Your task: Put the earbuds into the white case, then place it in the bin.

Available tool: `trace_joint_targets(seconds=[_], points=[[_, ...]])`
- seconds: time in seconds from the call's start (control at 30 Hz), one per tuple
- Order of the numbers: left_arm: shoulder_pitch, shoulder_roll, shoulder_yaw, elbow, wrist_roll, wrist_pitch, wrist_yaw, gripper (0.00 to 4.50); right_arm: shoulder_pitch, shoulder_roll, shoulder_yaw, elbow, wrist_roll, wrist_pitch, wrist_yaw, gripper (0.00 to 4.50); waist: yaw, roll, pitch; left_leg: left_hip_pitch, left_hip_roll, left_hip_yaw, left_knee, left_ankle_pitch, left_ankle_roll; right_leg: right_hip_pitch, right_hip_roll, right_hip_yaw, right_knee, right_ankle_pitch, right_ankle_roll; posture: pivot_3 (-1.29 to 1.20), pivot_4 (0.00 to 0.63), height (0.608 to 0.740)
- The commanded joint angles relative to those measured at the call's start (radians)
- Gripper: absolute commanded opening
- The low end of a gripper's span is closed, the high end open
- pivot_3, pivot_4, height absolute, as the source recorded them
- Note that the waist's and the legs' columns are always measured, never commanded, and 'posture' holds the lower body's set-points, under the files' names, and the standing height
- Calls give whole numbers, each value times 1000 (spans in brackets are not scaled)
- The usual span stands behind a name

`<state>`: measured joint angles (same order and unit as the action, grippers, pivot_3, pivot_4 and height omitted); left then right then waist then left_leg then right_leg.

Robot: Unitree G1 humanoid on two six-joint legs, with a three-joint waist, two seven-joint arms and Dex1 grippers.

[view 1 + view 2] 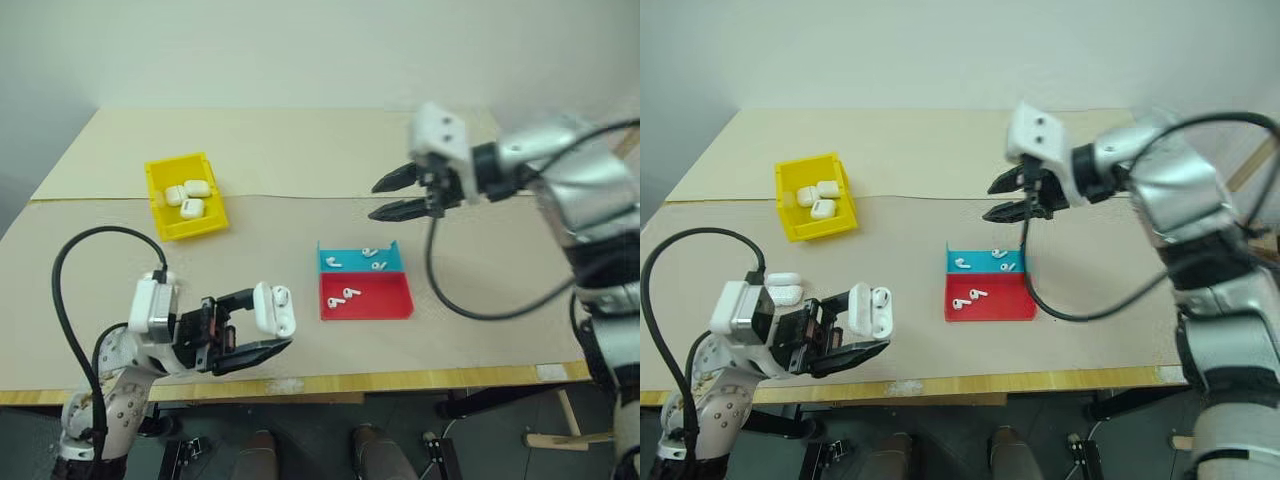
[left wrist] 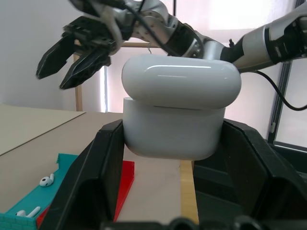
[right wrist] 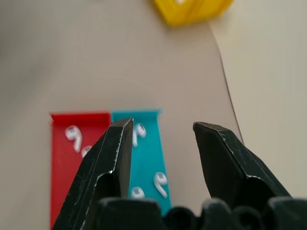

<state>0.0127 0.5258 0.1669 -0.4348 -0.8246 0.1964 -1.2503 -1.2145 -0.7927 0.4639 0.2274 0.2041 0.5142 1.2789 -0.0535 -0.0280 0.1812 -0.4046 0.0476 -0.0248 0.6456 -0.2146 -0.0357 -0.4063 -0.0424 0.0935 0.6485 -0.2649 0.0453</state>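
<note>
The robot is at the step of getting the earbuds [image 1: 978,294] into the white case [image 1: 273,308]. The left pincer [image 1: 243,325] is clamped on the case, raised over the near edge of the bench [image 1: 470,300]. The case lid looks partly up. The right pincer [image 1: 400,195] hangs above the red-and-blue tray [image 1: 400,300], fingers apart and empty, pointing more left than down. Next it probably needs to drop and pinch one tiny bud. The yellow bin [image 1: 160,215] sits far left with other cases inside.
</note>
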Motion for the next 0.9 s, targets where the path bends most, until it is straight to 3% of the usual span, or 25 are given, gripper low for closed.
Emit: trace_joint_targets(seconds=[0.03,0.2,0.33,0.43,0.9], points=[[16,6,5,-51,-5,-27,-7,2786,-70,48,110,152,-176,-171,89,2488,6,0,0,0,0,0,0,0,0,0,0,0,0,0,0,0,150,740],[32,5,2,-72,-7,-29,13,2786,-126,122,182,337,-316,-451,185,2488,10,1,1,-3,-1,0,0,0,0,-3,-1,0,0,0,0,0,150,740],[39,1,-3,-87,-4,-30,33,2786,-152,171,223,513,-424,-760,186,2488,8,1,1,0,0,0,0,0,0,-1,-1,0,1,1,-1,0,150,740],[45,-4,-8,-96,-2,-32,50,2786,-176,210,220,620,-465,-886,190,2488,6,1,1,1,0,0,0,0,0,0,-1,0,1,1,-1,0,150,740],[80,-9,-17,-146,6,-40,107,2786,-238,319,230,895,-652,-1173,119,2488,4,2,1,1,0,0,0,0,0,0,-1,0,3,1,-2,0,150,740]])
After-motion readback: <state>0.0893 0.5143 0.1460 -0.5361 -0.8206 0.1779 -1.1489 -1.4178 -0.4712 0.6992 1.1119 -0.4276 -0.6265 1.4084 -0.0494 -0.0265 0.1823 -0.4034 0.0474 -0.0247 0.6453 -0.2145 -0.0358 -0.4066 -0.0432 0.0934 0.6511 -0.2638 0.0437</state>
